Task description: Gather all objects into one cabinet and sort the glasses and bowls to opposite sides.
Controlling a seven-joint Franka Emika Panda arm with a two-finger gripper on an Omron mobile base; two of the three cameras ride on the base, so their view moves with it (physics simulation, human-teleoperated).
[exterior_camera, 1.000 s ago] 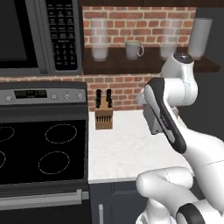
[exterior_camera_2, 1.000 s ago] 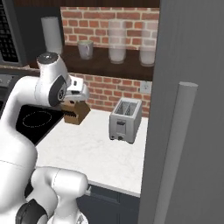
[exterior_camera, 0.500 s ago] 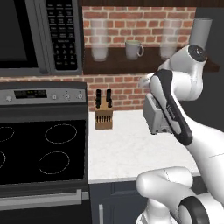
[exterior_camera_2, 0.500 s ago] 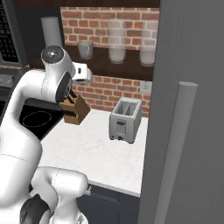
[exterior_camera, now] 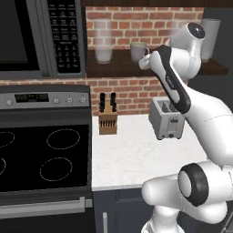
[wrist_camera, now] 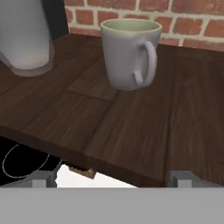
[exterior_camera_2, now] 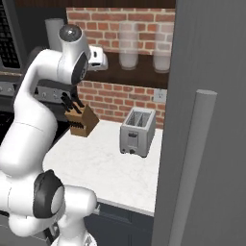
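In the left base view the arm reaches up to the brown open shelf [exterior_camera: 123,68], its hand [exterior_camera: 146,63] at the shelf's front edge just beside the grey-green mug [exterior_camera: 138,51]. A frosted tumbler [exterior_camera: 103,47] stands to the mug's left and another tumbler [exterior_camera: 210,38] at the shelf's far right. Below, on the white countertop [exterior_camera: 132,159], sit the knife block [exterior_camera: 108,120] and the toaster [exterior_camera: 166,119].

In the right base view the hand [exterior_camera_2: 98,58] is level with the shelf, two tumblers [exterior_camera_2: 128,48] to its right, and the slate cabinet door [exterior_camera_2: 211,125] fills the foreground with its silver handle [exterior_camera_2: 192,163].

In the hand view the mug [wrist_camera: 129,52] stands upright on the shelf [wrist_camera: 144,131], handle toward the right, straight ahead and well clear of the fingertips [wrist_camera: 180,178]. The fingertips sit wide apart at the bottom corners, holding nothing.
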